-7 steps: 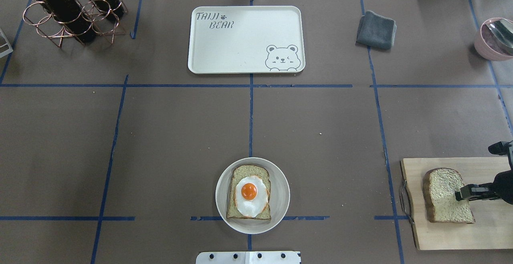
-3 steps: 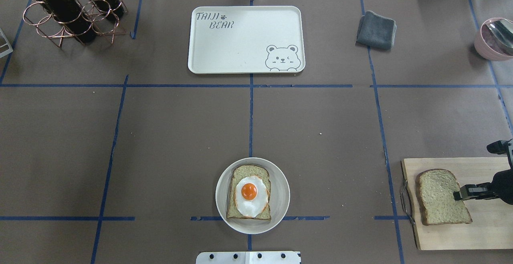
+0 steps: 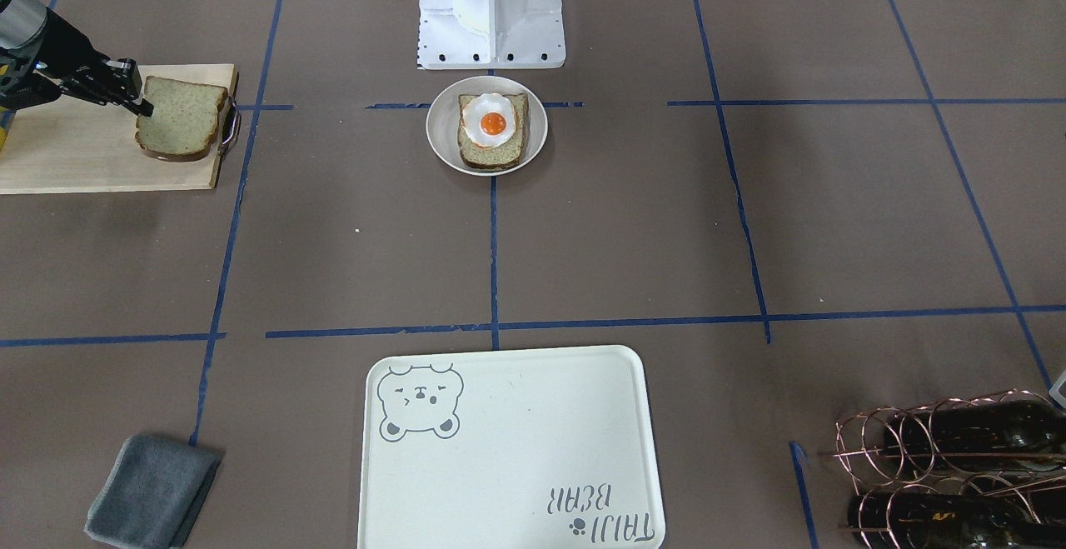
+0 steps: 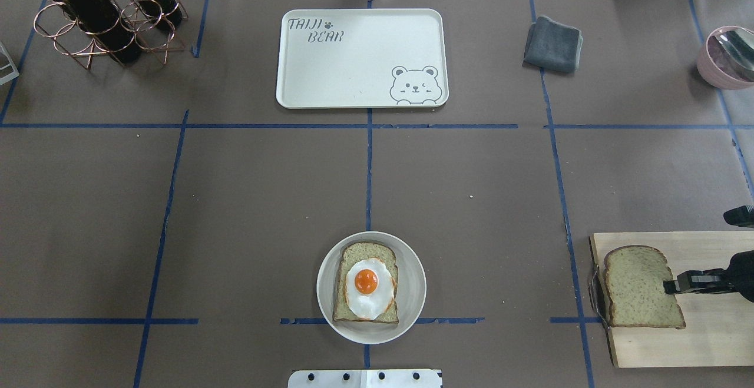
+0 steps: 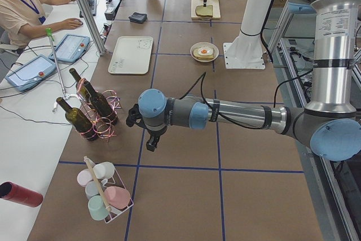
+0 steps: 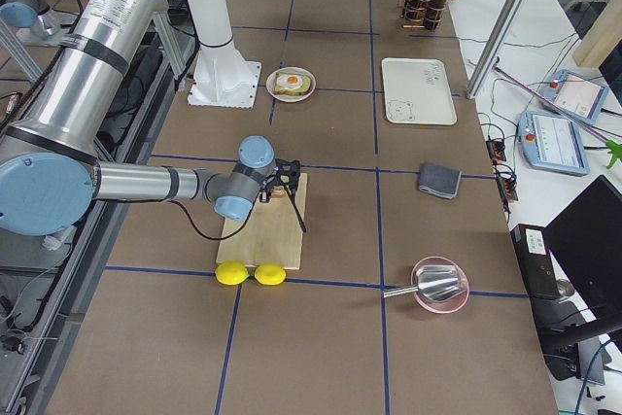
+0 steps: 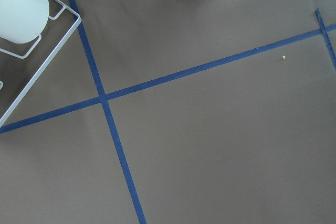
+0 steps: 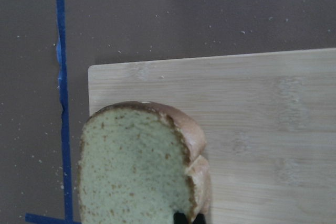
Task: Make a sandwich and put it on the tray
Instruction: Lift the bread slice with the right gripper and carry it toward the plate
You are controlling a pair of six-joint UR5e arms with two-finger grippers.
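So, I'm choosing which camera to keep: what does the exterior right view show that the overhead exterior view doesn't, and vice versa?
Only exterior right: two yellow lemon-like fruits by the pale wooden cutting board's end. Only overhead: the whole face of the tan speckled bread slice, pinched at its edge by the right claw. Both: the off-white rectangular bear tray, the round beige plate with egg-topped bread, the folded grey cloth.

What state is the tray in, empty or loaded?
Empty. The tray shows only its printed bear and lettering; the egg-topped slice sits on the plate, the other slice in the right gripper.
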